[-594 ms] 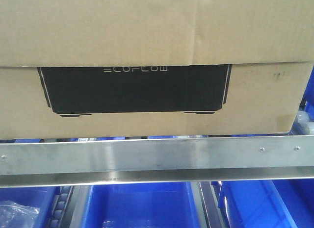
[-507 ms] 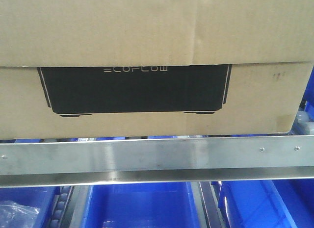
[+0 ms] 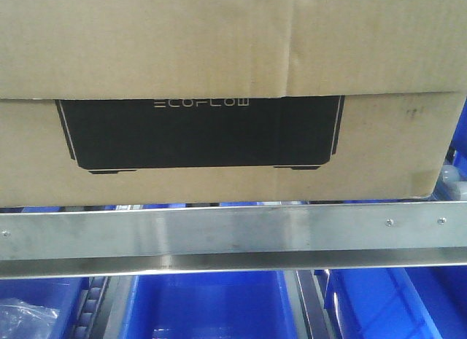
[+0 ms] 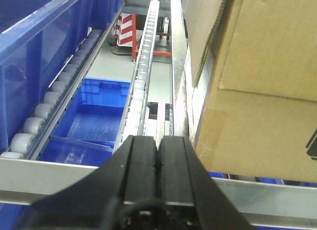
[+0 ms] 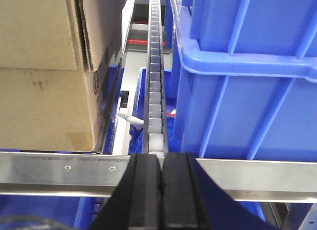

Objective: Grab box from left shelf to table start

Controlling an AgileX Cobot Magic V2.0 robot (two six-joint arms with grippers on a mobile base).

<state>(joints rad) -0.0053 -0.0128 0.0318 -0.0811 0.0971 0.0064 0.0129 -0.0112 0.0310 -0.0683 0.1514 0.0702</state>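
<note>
Brown cardboard up on the rack: the box (image 3: pixel 219 84) sits on the left shelf (image 3: pixel 233 233), and both my grippers are in front of it, holding nothing.

The front view gives me only the carton's face, with its black silhouette and pale ECOFLOW lettering, resting just above the shelf's steel front. Blue bins (image 3: pixel 204 310) sit on the level below, and neither arm shows there. My left gripper (image 4: pixel 157 141) has its fingers pressed together, just beside the box's left corner. That wrist view shows the roller track (image 4: pixel 141 76) running back alongside the carton and, alone of the views, a red-and-white striped sign (image 4: pixel 126 29) far behind. My right gripper (image 5: pixel 162 158), fingers likewise together, points along a second roller track (image 5: pixel 155 81), between the box's right end and a tall blue bin (image 5: pixel 247 91).
</note>
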